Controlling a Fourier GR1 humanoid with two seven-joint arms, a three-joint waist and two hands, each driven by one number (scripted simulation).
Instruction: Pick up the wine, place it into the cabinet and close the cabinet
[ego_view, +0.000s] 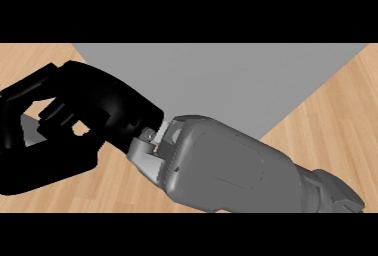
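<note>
My right hand (88, 107) fills the left of the head view, raised close to the camera. Its grey forearm (221, 167) comes in from the lower right. The fingers are curled toward the thumb, and only wood and a sliver of grey show through the gaps between them, so nothing is in the hand. No wine bottle shows anywhere; the hand and forearm hide much of the scene below. A flat grey panel (236, 75) spreads across the top middle behind the hand. I cannot tell whether it belongs to the cabinet. My left hand does not show.
Light wooden surface (343, 130) lies to the right of the grey panel, and also at the upper left and under the forearm. Nothing else shows around the arm.
</note>
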